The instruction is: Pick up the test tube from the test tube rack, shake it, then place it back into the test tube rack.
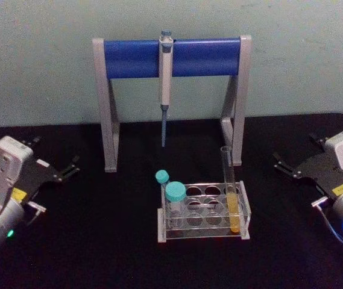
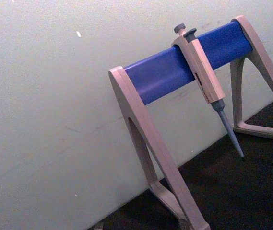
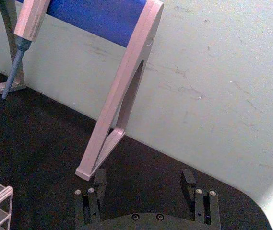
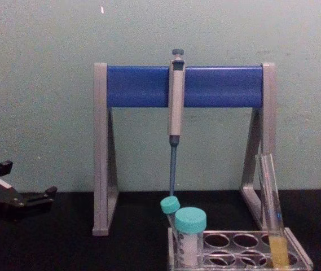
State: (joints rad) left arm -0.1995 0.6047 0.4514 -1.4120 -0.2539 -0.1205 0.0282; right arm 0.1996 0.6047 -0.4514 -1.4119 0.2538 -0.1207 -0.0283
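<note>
The test tube (image 1: 231, 191) is long, clear and uncapped, with yellow-orange liquid in its lower part. It stands upright in the right end of the clear test tube rack (image 1: 202, 227) at the table's centre front. The chest view shows the test tube (image 4: 274, 226) leaning slightly in the test tube rack (image 4: 242, 252). My left gripper (image 1: 56, 152) rests open at the far left, well away from the rack. At the far right my right gripper (image 1: 295, 149) is also open; its two fingers stand apart with nothing between them in the right wrist view (image 3: 143, 179).
A tall grey-and-blue pipette stand (image 1: 135, 58) stands behind the rack against the wall, with a pipette (image 1: 166, 84) hanging from its bar. Two teal-capped tubes (image 1: 175, 201) sit in the rack's left end. Bare black table lies on either side of the rack.
</note>
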